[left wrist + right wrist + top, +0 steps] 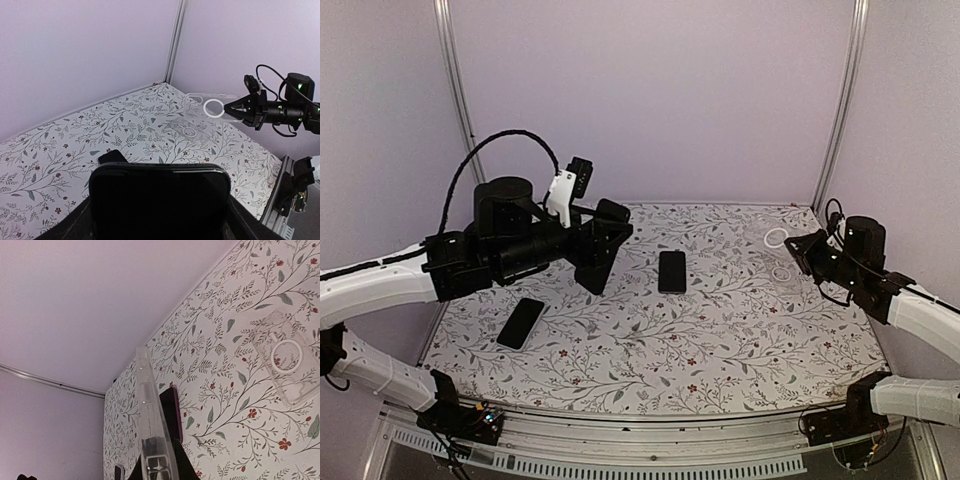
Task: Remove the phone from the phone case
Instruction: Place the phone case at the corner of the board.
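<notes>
A black phone (160, 200) fills the space between the jaws of my left gripper (600, 250), which is shut on its two long sides above the left of the table. The phone is bare, with no shell on it. The clear phone case (213, 107), with a white ring on its back, hangs in the air at the far right, with my right gripper (798, 247) shut on one end of it. In the right wrist view the case (150, 410) stands edge-on out of the jaws. The two grippers are well apart.
A second clear case (781, 272) with a ring lies flat on the floral table (720, 340) under the right gripper. One black phone (672, 271) lies at the table's middle, another (521, 323) near the left edge. Lavender walls and metal posts close in the back.
</notes>
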Controlling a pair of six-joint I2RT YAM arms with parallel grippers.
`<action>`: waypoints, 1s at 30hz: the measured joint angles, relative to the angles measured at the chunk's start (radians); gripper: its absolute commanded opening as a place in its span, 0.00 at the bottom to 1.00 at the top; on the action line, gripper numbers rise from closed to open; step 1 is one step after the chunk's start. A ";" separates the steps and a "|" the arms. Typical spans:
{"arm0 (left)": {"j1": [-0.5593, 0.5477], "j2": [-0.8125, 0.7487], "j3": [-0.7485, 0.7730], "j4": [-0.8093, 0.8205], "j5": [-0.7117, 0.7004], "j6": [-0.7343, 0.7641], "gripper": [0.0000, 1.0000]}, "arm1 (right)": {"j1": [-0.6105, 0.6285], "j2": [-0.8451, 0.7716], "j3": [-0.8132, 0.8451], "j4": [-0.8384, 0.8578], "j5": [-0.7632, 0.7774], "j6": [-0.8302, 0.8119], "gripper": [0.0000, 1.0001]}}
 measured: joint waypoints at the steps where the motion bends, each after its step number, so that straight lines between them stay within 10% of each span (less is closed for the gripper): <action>1: 0.002 -0.006 -0.006 -0.004 0.000 -0.006 0.35 | -0.039 -0.003 -0.004 0.000 -0.003 -0.001 0.00; 12: 0.014 -0.052 -0.021 -0.064 0.002 -0.050 0.35 | -0.410 0.131 -0.023 0.079 -0.103 -0.032 0.00; 30: 0.016 -0.094 -0.021 -0.112 0.008 -0.092 0.35 | -0.592 0.538 -0.012 0.289 -0.200 -0.018 0.00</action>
